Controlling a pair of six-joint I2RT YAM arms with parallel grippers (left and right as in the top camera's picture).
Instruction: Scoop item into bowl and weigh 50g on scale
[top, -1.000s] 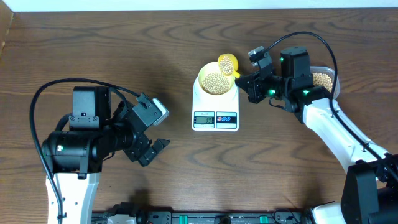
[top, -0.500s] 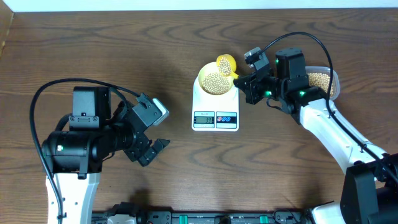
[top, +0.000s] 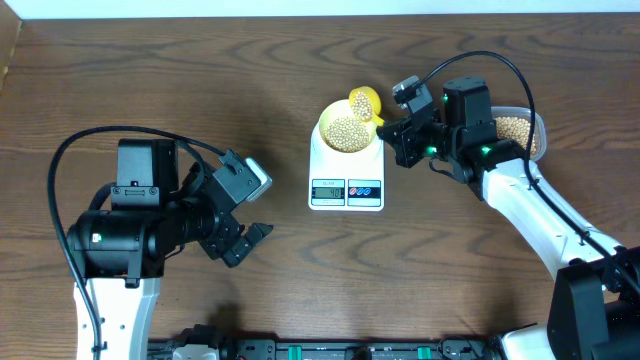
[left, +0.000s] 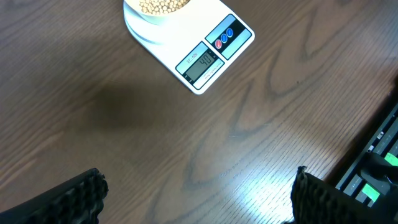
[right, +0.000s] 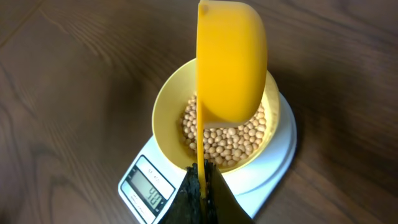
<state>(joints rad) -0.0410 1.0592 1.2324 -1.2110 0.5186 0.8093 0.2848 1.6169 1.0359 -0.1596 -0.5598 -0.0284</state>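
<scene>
Most of what we see is the dark wooden surface (top: 200, 80), with the left arm (top: 130, 235) parked well apart from the work. The left jaws stand apart with nothing between them. The right arm (top: 520, 200) reaches in from the robot's right, and just behind it sits the clear tub (top: 540, 140) that holds the bean supply. The white scale (top: 345, 168) stands near the middle of the surface and carries the pale-yellow bowl (right: 163, 115) on its platform. The right jaws are clamped on the handle of the bright yellow scoop (right: 231, 62). The handle's long axis runs straight out from them toward the bowl, so the scoop's cup hangs tipped on its side just above the bowl's far rim. From overhead, plenty of beans seem to lie in the cup. A layer of tan beans (right: 233, 146) covers the bowl's bottom. The display (left: 200, 62) reads forty. We judge the weighing close but short of target, and the right arm is plainly the one placed to add the rest in small pours.
</scene>
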